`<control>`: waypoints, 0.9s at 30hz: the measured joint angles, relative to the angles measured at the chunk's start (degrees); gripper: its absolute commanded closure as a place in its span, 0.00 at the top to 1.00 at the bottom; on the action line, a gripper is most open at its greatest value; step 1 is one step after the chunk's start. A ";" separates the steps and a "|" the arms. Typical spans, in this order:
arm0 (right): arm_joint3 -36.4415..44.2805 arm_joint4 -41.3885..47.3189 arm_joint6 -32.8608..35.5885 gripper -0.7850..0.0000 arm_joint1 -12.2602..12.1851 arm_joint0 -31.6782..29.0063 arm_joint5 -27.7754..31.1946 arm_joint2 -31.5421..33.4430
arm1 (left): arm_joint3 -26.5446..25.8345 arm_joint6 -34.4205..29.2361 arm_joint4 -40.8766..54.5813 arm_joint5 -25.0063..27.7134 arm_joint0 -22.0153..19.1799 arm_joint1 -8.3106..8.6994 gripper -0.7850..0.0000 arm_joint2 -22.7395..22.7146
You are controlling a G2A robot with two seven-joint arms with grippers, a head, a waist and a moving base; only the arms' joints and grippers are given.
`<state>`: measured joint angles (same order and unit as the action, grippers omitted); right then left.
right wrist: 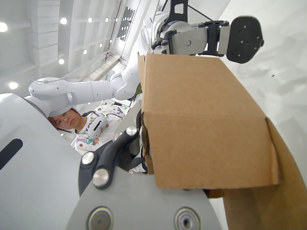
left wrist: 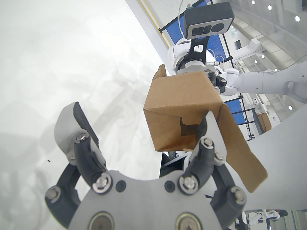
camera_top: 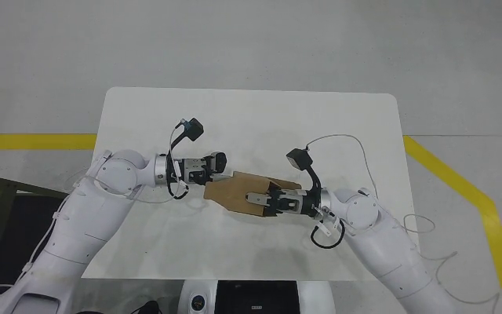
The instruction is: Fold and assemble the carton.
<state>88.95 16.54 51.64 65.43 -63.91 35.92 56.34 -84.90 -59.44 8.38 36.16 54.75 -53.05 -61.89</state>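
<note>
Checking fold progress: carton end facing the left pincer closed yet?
Partly open. The carton has inner flaps folded in, but one long flap sticks out by the left pincer.

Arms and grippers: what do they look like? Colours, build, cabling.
Left arm and right arm: glossy white shells, rounded joints. Each wrist carries a black camera on a black bracket; a thin white cable loops to the right one. Left gripper: grey metal plate, black linkages, silver fingers with ribbed black pads. Right gripper: black and grey.

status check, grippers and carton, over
left gripper open at carton end; right gripper shut on carton; loose flap sticks out beside left fingers
</note>
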 measured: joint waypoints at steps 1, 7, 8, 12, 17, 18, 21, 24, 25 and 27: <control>-0.06 0.02 -0.07 0.00 -0.02 -0.09 0.03 0.11 | 0.04 -0.02 0.00 0.00 -0.01 0.00 1.00 0.00; -0.02 -1.13 -0.50 0.00 -0.77 -2.22 -0.49 2.76 | 1.67 0.08 -0.28 0.04 -0.32 0.16 1.00 -0.85; 0.26 -1.56 -0.44 0.00 -0.99 -2.81 -0.78 3.52 | 1.98 0.08 -0.37 0.06 -0.47 0.20 1.00 -1.06; 1.21 -3.19 -0.23 0.00 -1.67 -4.35 -1.87 5.84 | 2.93 0.27 -0.43 0.18 -1.02 0.31 1.00 -1.80; 1.88 -4.84 0.07 0.00 -2.17 -5.43 -3.22 7.32 | 3.12 0.83 -0.42 -0.07 -1.40 0.41 1.00 -2.52; 1.97 -4.96 0.06 0.00 -2.21 -5.53 -3.32 7.38 | 2.87 0.83 -0.29 -0.12 -1.36 0.42 1.00 -2.55; 2.05 -5.40 -0.18 0.00 -2.25 -5.58 -3.72 7.33 | 1.42 0.51 0.09 0.07 -0.96 0.44 1.00 -2.41; 2.16 -5.67 -0.76 0.00 -2.18 -5.36 -3.89 6.99 | -0.39 -0.57 -0.65 1.29 -0.41 0.51 1.00 -1.99; 2.19 -5.72 -0.88 0.00 -2.15 -5.27 -3.90 6.87 | -0.77 -0.85 -1.26 1.83 -0.31 0.54 1.00 -1.91; 2.23 -5.81 -0.97 0.00 -2.13 -5.08 -3.94 6.71 | -1.35 -1.02 -2.51 2.80 -0.14 0.60 1.00 -1.80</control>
<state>91.17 10.73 50.66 63.30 -68.99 31.98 63.04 -86.24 -60.46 5.88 38.96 54.61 -52.45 -63.68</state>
